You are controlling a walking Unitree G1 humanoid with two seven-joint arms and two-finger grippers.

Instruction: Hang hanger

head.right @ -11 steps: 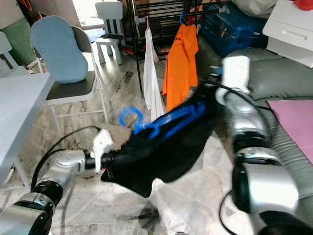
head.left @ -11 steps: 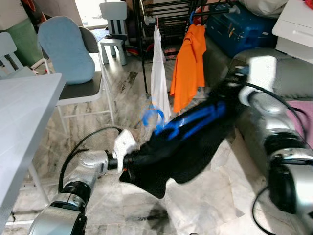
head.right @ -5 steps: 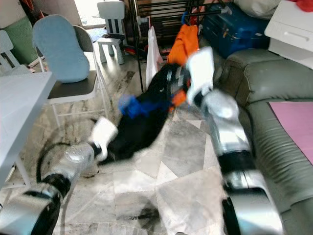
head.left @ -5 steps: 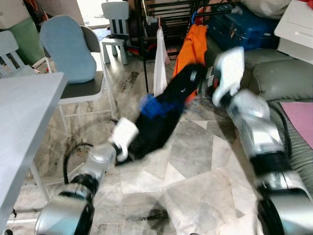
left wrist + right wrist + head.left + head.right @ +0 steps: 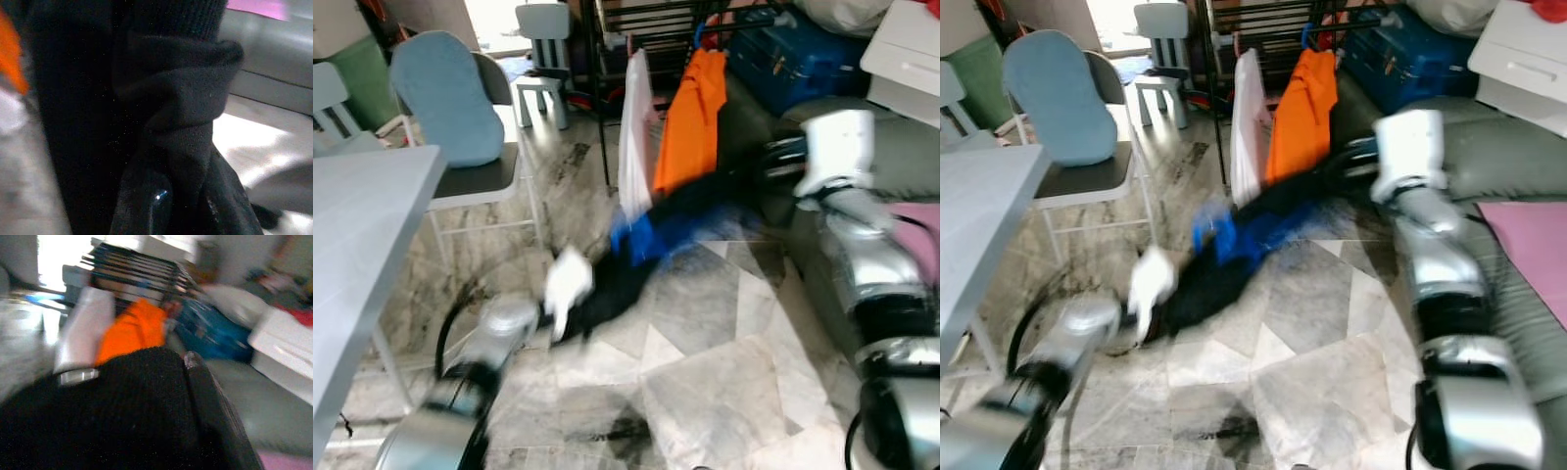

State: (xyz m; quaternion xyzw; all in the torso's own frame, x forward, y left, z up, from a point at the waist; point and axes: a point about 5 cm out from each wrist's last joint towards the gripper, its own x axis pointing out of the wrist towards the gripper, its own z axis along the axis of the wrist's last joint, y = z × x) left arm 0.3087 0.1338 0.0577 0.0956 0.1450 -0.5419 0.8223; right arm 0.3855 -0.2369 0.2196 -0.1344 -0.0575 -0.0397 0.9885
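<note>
A black garment [image 5: 690,211] on a blue hanger [image 5: 641,235] is stretched low over the floor between my two grippers, blurred by motion. My left gripper [image 5: 186,196] is shut on a bunched fold of the black cloth at its lower end [image 5: 592,311]. My right gripper [image 5: 766,166] holds the upper end beside the couch; in the right wrist view one finger [image 5: 215,401] lies along the black knit [image 5: 122,406]. Behind stands the black drying rack [image 5: 646,20], with a white garment [image 5: 634,137] and an orange shirt [image 5: 690,117] hanging on it.
A folding chair with a blue cushion [image 5: 445,98] and a white table [image 5: 362,225] are on the left. A grey couch [image 5: 891,176] is on the right, a blue suitcase [image 5: 793,49] behind it. A small white chair [image 5: 543,49] stands at the back.
My right arm has swung right, away from the rack and toward the couch. The garment now hangs lower and is pulled out longer. My left gripper stays low near the floor.
</note>
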